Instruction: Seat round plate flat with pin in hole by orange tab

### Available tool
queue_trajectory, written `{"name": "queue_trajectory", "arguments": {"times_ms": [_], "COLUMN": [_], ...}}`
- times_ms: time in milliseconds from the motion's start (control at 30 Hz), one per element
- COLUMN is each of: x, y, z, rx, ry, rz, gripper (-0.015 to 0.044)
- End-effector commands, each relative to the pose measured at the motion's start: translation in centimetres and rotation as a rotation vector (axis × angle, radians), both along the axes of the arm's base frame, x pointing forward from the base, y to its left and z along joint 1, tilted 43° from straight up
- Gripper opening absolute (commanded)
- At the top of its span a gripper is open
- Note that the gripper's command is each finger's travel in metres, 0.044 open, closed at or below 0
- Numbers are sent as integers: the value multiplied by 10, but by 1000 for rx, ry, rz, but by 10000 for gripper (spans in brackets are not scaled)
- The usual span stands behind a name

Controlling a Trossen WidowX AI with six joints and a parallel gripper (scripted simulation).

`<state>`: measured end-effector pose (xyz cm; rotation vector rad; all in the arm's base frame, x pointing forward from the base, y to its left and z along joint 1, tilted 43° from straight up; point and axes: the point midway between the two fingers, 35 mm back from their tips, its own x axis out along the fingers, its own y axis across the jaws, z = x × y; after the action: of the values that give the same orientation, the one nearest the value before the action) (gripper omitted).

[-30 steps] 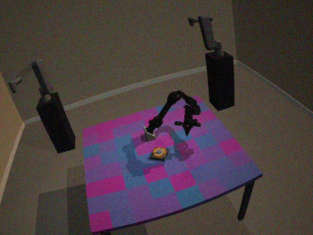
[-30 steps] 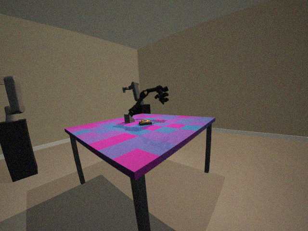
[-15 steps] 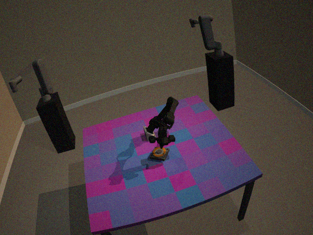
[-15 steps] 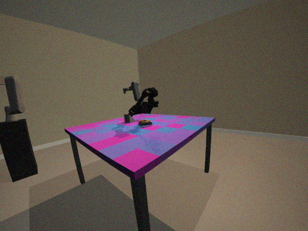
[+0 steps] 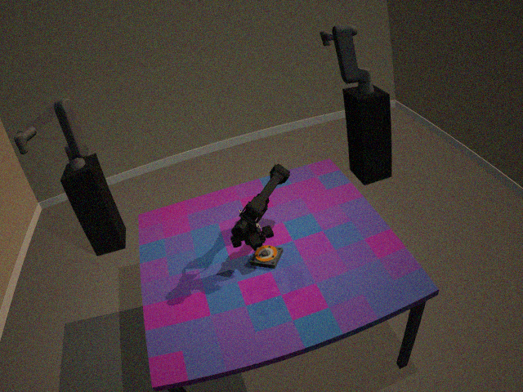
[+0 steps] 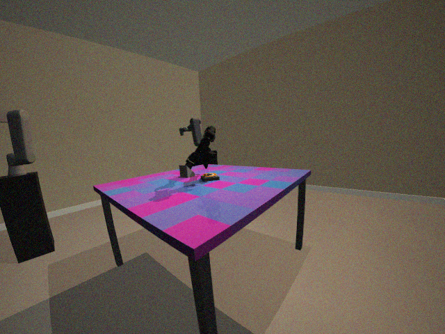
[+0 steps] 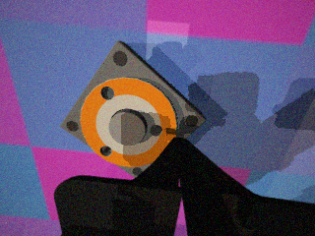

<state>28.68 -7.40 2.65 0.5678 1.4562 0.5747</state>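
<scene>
With the pincer [image 7: 178, 143] shut on nothing beside the orange tab [image 7: 167, 123], the next move likely nudges the plate [image 7: 129, 123] round until its hole meets the pin

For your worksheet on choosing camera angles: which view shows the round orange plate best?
The wrist view: the round orange plate is large in the frame, its holes distinct, with the shut gripper at its edge. In the top view it is a small ring beside the arm; in the exterior view, a tiny orange speck.
</scene>
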Motion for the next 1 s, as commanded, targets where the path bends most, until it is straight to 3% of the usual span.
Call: {"name": "queue_trajectory", "arguments": {"times_ms": [0, 267, 967], "x": [-1, -1, -20], "y": [8, 33, 32], "z": [-9, -35, -39], "rx": [11, 13, 13], "ry": [0, -1, 0], "rz": [4, 4, 4], "gripper": [0, 0, 0]}}
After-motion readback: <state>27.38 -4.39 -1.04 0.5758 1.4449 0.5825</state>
